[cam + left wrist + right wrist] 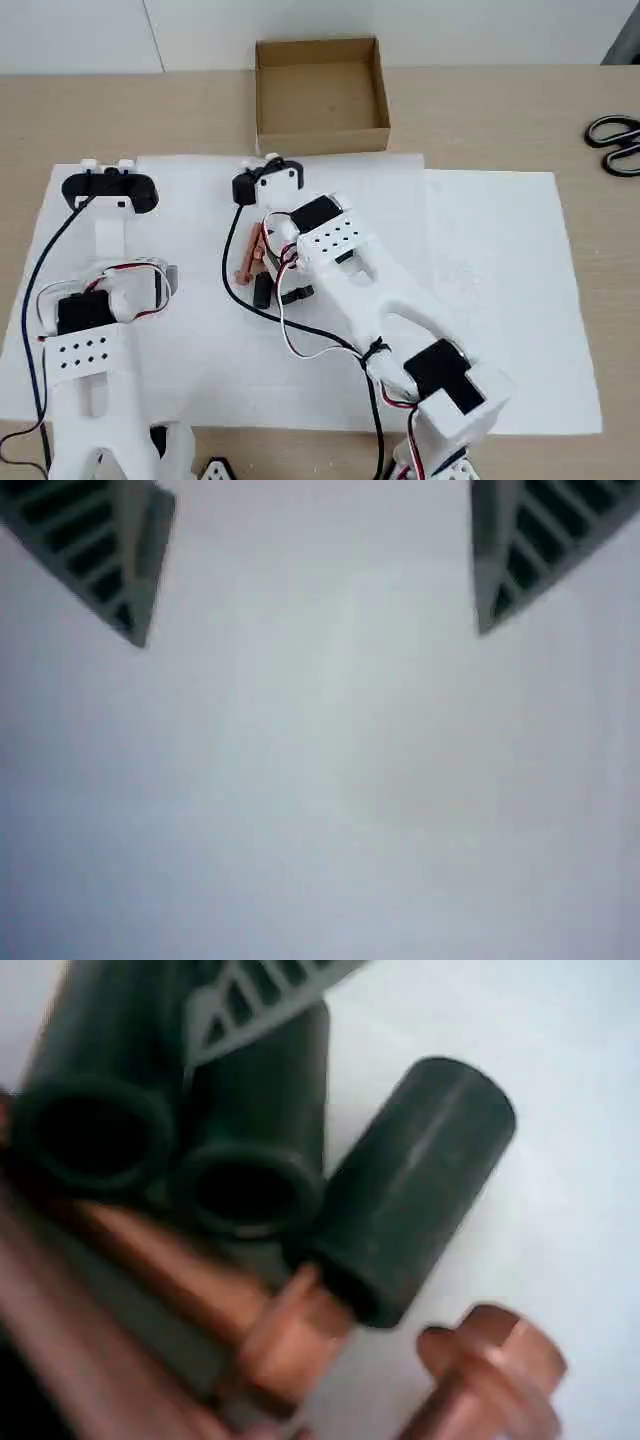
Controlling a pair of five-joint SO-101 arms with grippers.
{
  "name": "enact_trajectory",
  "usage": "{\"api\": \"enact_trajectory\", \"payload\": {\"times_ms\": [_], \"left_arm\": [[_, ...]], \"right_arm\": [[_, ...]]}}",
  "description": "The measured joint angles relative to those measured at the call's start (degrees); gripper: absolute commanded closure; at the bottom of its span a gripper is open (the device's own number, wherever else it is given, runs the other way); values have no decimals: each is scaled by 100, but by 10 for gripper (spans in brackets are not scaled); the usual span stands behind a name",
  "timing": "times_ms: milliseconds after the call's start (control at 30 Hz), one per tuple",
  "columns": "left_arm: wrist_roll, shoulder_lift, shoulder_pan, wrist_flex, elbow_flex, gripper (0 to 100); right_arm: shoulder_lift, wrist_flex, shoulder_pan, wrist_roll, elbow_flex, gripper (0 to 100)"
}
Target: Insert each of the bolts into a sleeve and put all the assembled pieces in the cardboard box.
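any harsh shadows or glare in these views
High view: soft even light, faint shadows on the white sheet; left wrist view: sheet evenly lit, no glare; right wrist view: mild sheen on a black sleeve and a copper bolt head.

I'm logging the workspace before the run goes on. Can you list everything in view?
cardboard box: one, brown, at the table's far side, nothing visible inside
white sheet: one, white, spread over the middle of the table
table: one, light wood, under everything
bolts: at least three, copper, on the sheet at the right arm's tip
sleeves: three, black, lying among the bolts
scissors: one pair, black handles, at the table's edge on the right arm's side
left arm: white, near side
right arm: white, stretched towards the bolts
left gripper: open, over bare sheet
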Motion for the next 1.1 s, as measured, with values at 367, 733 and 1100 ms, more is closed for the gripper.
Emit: {"api": "enact_trajectory", "payload": {"times_ms": [367, 733, 1100], "left_arm": [[0, 0, 0, 0, 44, 798], [0, 0, 0, 0, 44, 798], [0, 0, 0, 0, 44, 798]], "right_arm": [[387, -18, -193, 0, 0, 822], [633, -114, -220, -9, 0, 824], [633, -123, -176, 176, 0, 987]]}}
